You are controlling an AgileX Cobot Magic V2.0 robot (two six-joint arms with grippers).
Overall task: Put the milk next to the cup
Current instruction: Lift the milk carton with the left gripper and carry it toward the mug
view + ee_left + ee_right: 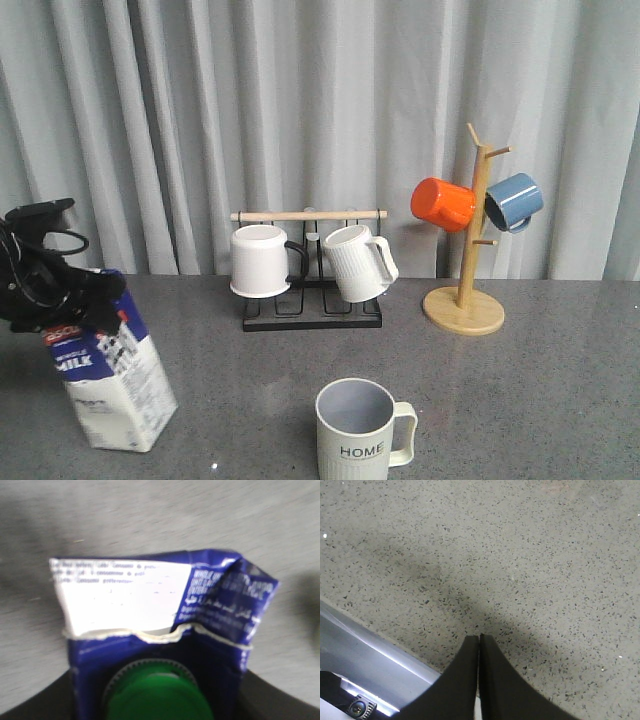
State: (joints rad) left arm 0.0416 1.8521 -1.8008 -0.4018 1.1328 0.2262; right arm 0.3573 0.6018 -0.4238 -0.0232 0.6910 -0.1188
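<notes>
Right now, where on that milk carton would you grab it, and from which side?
Near the top of the milk, coming from above, the way the left hand has it now. The carton is tall and tilted, with flat sides below the gable, so fingers can close across the upper body. Its top already looks crumpled, so squeeze gently.

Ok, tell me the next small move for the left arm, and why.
Probably carry the milk rightward toward the HOME cup. The left pincer is at the carton's top, apparently gripping it, and the carton leans at the table's left side, well apart from the cup, with bare table between them. Setting it upright beside the cup comes after.
</notes>
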